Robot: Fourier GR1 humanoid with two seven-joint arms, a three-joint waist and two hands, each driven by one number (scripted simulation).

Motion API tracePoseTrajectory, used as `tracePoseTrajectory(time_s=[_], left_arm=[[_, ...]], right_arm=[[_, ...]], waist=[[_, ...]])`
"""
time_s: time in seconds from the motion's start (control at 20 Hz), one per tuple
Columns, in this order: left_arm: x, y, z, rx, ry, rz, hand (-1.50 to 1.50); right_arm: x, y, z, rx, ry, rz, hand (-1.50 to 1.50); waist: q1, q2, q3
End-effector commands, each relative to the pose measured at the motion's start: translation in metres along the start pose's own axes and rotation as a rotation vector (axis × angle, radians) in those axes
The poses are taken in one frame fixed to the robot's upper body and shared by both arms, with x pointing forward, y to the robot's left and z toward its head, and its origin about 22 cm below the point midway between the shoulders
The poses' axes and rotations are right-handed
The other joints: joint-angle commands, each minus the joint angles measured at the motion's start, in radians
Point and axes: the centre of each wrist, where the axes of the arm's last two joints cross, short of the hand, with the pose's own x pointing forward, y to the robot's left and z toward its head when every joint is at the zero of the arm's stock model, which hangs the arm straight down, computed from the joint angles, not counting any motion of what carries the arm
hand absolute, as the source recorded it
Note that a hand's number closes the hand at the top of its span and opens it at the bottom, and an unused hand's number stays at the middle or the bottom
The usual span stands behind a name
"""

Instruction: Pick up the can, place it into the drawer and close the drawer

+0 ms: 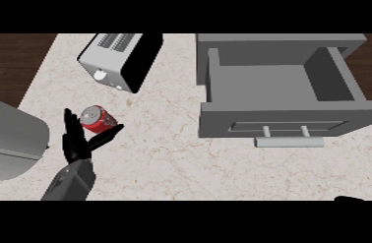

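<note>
A red can with a silver top lies tilted on the pale speckled counter, left of the middle. My left hand comes up from the lower left and is open, its fingers straight along the can's left side and the thumb spread out below the can's right side. The can sits in the gap between them; I cannot tell if they touch it. The grey drawer stands pulled open at the right, its inside bare, with a bar handle on its front. Only a black sliver of my right hand shows at the lower right edge.
A silver and black toaster stands at the back, above the can. A large grey rounded object fills the left edge beside my left forearm. Dark wood floor shows beyond the counter's top left corner.
</note>
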Motion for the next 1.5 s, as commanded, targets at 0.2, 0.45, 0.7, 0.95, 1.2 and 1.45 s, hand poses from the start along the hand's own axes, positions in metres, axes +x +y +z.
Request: tracePoseTrajectory(time_s=[0.2, 0.45, 0.7, 0.95, 1.2, 1.45], left_arm=[[0.018, -0.009, -0.024, -0.131, -0.008, 0.005, -1.50], [0.012, -0.014, -0.020, -0.190, -0.040, 0.087, 1.50], [0.019, -0.012, -0.029, -0.195, -0.094, 0.100, 1.50], [0.024, -0.055, -0.015, -0.366, -0.086, 0.139, 1.50], [0.033, -0.094, -0.002, -0.613, -0.103, 0.123, 1.50], [0.055, -0.122, -0.002, -0.659, -0.125, 0.139, 1.50]], right_arm=[[0.009, -0.005, -0.005, -0.006, 0.011, 0.009, -1.50], [-0.001, -0.010, 0.008, -0.017, -0.012, -0.005, -1.50], [0.012, 0.007, -0.002, -0.007, -0.026, 0.013, -1.50], [0.015, 0.003, -0.015, -0.021, -0.043, 0.038, -1.50], [0.010, 0.008, -0.001, -0.026, -0.030, 0.033, -1.50], [0.008, 0.004, 0.003, -0.035, -0.040, 0.031, -1.50]], waist=[[-0.007, 0.003, -0.001], [-0.011, 0.003, -0.001], [-0.011, 0.005, -0.001], [0.000, 0.002, -0.001], [-0.004, 0.000, 0.000], [0.000, -0.002, 0.001]])
